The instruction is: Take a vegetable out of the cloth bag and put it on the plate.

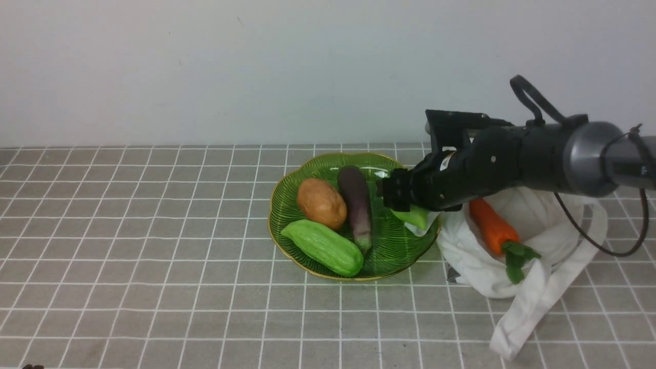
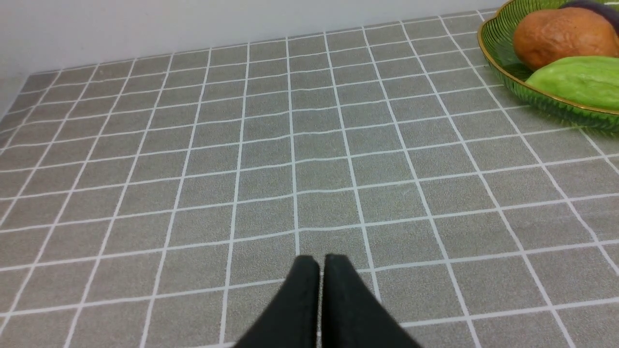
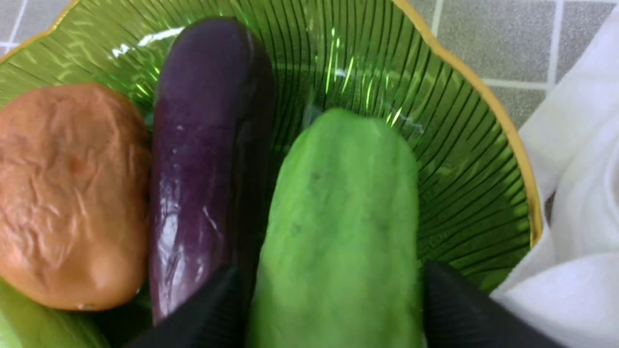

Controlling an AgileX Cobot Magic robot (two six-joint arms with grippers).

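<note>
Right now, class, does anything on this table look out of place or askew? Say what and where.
The bag lies slumped, with one fold against the right rim of the plate and a strap trailing forward. The carrot lies exposed on top of it. Nothing looks spilled or damaged.

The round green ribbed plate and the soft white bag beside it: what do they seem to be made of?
The round green ribbed plate looks like glossy, translucent glass: bright highlights glint on its ribs; clear plastic is possible. The soft white bag looks like matte cloth: it slumps in loose folds.
</note>
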